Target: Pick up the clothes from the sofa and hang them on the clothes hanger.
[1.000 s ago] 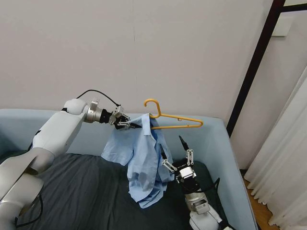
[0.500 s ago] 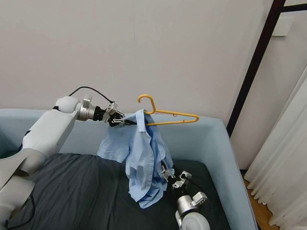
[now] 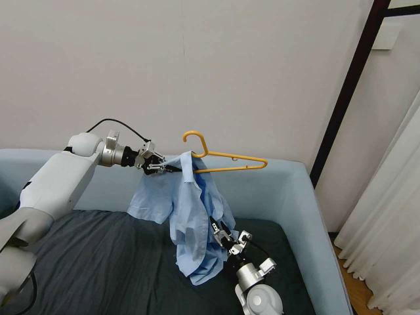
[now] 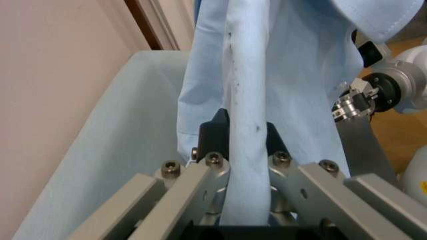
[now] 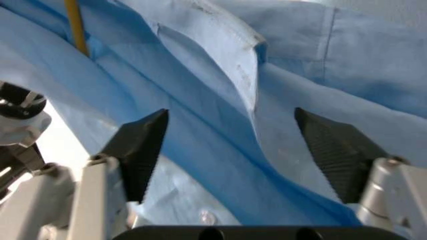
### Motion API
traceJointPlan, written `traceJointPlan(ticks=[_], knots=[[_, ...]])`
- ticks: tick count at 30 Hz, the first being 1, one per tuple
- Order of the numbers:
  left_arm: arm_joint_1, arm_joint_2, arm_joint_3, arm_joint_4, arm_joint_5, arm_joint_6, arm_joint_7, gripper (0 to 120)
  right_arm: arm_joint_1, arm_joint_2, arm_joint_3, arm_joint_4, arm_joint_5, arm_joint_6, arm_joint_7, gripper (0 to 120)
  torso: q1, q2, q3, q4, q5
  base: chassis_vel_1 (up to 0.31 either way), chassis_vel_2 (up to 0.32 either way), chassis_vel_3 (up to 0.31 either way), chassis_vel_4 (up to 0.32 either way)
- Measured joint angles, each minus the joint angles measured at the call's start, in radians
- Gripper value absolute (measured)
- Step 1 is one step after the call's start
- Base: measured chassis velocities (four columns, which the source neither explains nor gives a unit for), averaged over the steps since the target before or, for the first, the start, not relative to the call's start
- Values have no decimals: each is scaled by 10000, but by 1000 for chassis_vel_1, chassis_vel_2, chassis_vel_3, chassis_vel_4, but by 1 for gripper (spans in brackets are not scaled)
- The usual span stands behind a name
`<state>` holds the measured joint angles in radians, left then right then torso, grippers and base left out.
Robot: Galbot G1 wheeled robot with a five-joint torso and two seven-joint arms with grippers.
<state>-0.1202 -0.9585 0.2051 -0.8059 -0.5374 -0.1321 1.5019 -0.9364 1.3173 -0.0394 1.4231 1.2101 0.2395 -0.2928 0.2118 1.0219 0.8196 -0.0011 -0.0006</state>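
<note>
Head view: left pincer [image 3: 159,168], on an arm stretched out over the sofa [image 3: 292,197], was pinched tight on a fold of a light-blue shirt [image 3: 197,223] near the collar. The shirt hung down onto the dark seat, draped over one side of a yellow hanger [image 3: 226,157]. The hanger's hook pointed up and its other side stuck out bare to the right. Left wrist view: the fold ran straight btwn the two pressed fingers, w/ the rest of the shirt trailing beyond. Right pincer [image 3: 226,237] sat low by the shirt's lower right edge, fingers spread wide. Right wrist view: blue cloth lay across the gap btwn the tips, ungripped, w/ a bit of yellow hanger bar at one corner.
</note>
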Motion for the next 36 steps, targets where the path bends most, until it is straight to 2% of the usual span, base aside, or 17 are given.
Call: traceJointPlan(ticks=[4,6,9,10,13,14,19,25,30,33,34,35,36], knots=[[2,-2,1,-1,-2,0,1,2,44,87,134,-67,-162,-3,-21,54,0,0,0,-1,0,0,0,0,0],[3,-18,2,-1,-2,0,1,2,41,81,152,-68,-202,-3,-65,51,0,0,0,0,-1,0,0,0,0],[-11,-76,4,17,-2,0,2,2,28,45,184,-66,-318,7,-265,38,0,0,0,-1,-1,0,0,0,0],[-11,-76,4,17,-2,0,2,2,28,45,184,-66,-318,7,-265,38,0,0,0,-1,-1,0,0,0,0],[-126,-156,69,116,-2,-4,3,2,56,62,268,-37,-374,-1,-472,22,0,0,0,-1,1,0,0,0,0],[-126,-156,69,116,-2,-4,3,2,56,62,268,-37,-374,-1,-472,22,0,0,0,-1,1,0,0,0,0],[-201,-199,142,114,-77,-7,8,2,119,-76,546,163,-402,-38,-384,0,0,0,0,-1,1,0,0,0,0],[-178,-181,123,93,-160,-29,-2,2,145,-285,984,495,-267,-42,-191,0,0,0,0,-1,1,0,0,0,0],[-167,-148,137,108,-474,-231,-142,2,258,-851,1510,1092,-7,19,-20,0,0,0,0,1,4,0,0,0,0],[-162,-121,192,119,-621,-337,-173,2,287,-1263,1711,1431,89,-118,247,0,0,0,0,0,2,0,0,0,0],[-116,-34,299,53,-735,-388,-177,2,334,-2013,1958,2110,205,-432,942,0,0,-1,0,-2,4,0,0,0,0],[-116,-34,299,53,-735,-388,-177,2,334,-2013,1958,2110,205,-432,942,0,0,-1,0,-2,4,0,0,0,0],[-92,-11,332,29,-751,-393,-159,2,411,-2396,2057,2450,209,-599,1451,0,0,0,0,-2,0,0,0,0,0]])
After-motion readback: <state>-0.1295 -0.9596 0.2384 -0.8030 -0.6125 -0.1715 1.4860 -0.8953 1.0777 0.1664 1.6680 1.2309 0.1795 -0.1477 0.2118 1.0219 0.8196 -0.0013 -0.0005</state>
